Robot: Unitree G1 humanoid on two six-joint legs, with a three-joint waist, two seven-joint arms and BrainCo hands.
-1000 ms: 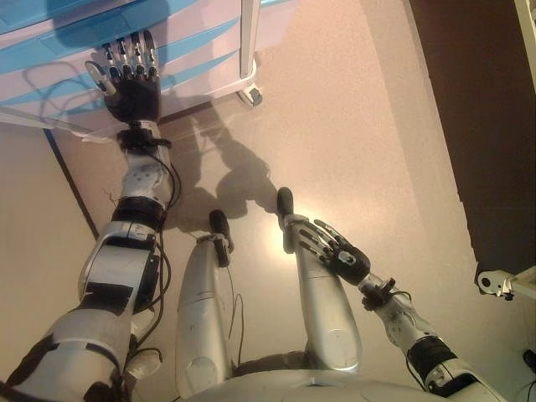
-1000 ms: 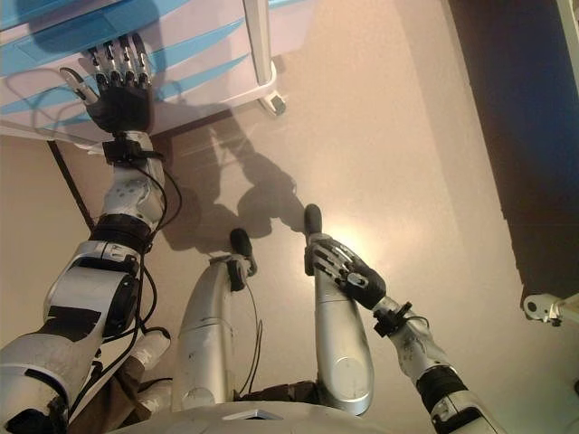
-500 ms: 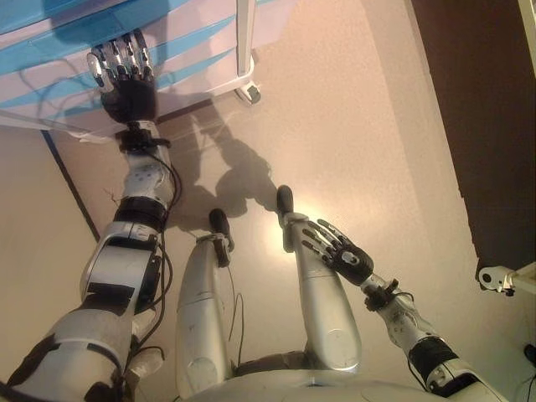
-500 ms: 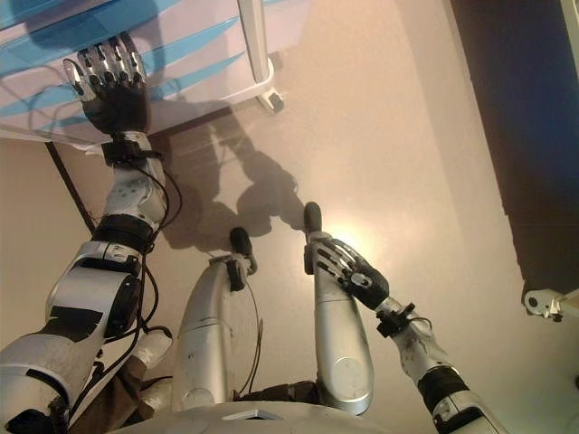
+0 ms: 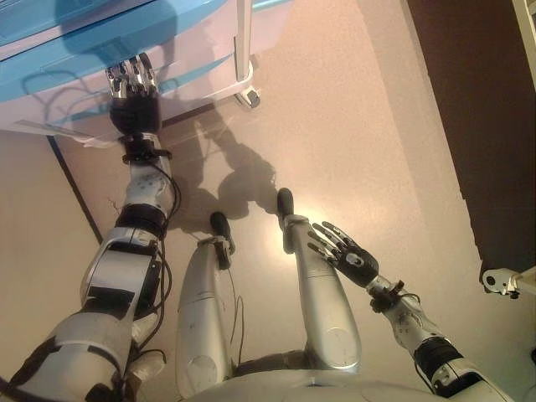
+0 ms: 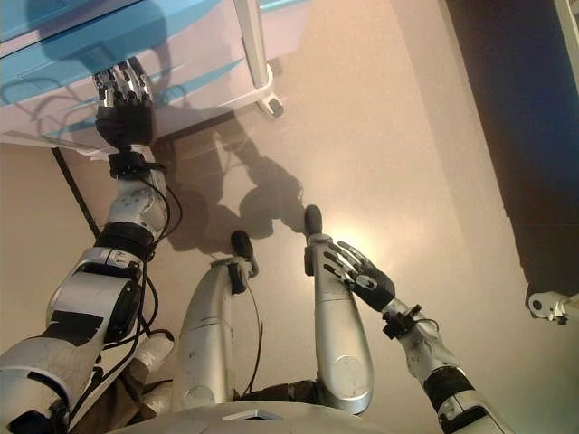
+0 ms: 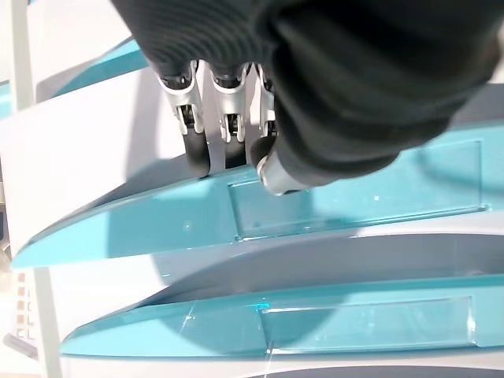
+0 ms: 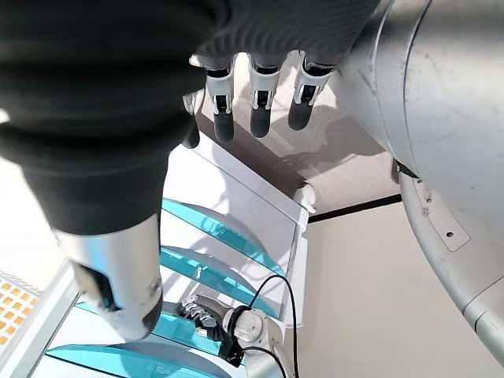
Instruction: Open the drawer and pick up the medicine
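A white drawer unit [image 5: 193, 50] with translucent teal handles stands on castors at the upper left. My left hand [image 5: 134, 105] reaches up to its front. In the left wrist view its fingertips [image 7: 197, 153] are curled onto the upper edge of one teal handle [image 7: 142, 228], with a second handle [image 7: 236, 327] just below. The drawers look closed and no medicine shows in any view. My right hand [image 5: 350, 258] hangs low at the right with its fingers spread and nothing in it; its fingers [image 8: 260, 110] show straight in the right wrist view.
A castor [image 5: 249, 99] marks the unit's near right corner. A dark strip [image 5: 71, 184] runs across the beige floor at the left. A dark area [image 5: 477, 109] covers the right side, and a white wheeled foot [image 5: 502, 280] sits at the lower right.
My left hand has shifted right along the drawer front, and its fingers have gone from straight to curled over a handle. The right hand has drifted slightly right and stays open.
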